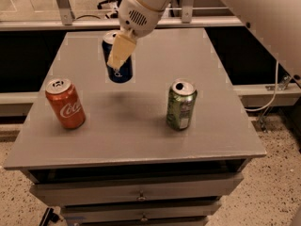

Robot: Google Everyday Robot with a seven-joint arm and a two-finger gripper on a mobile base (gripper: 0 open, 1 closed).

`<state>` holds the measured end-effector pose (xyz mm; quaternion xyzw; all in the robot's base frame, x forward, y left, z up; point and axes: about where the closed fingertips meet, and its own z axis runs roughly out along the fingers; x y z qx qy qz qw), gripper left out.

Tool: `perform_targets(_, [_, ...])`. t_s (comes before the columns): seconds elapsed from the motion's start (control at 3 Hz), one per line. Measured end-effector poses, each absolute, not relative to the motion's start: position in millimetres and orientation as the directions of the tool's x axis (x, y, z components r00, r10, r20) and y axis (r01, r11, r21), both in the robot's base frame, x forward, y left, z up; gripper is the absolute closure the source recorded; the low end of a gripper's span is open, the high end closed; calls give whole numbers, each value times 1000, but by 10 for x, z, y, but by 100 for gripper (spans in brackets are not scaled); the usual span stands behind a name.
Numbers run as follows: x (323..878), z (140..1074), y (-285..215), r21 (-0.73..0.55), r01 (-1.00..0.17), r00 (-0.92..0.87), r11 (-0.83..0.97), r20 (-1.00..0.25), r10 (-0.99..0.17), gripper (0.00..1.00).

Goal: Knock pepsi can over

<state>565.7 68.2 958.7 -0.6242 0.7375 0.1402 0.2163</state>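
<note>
Currently, camera view: claw [116, 60] hangs across front of pepsi can [123, 72], back-left of centre held above counter [141, 140]. Claw open or closed: closed on can. Can not knocked over yet, leaning slightly, top toward rear-left. Contact on upper body holding it off the counter. Coke can [66, 103] and green can [181, 105] upright, well apart, unlikely to be hit.

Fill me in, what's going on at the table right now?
The robot's gripper is holding the blue pepsi can above the back of the table, covering part of its side. The can is roughly upright, not knocked over yet. The red cola can at left and the green can at right stand apart from it.
</note>
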Motion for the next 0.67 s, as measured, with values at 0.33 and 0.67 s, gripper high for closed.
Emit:
perform_targets(0.33, [5661, 9439, 699, -46, -973, -177, 227, -486, -856, 100])
perform_targets(0.67, [5594, 9320, 711, -36, -964, -214, 263, -484, -848, 100])
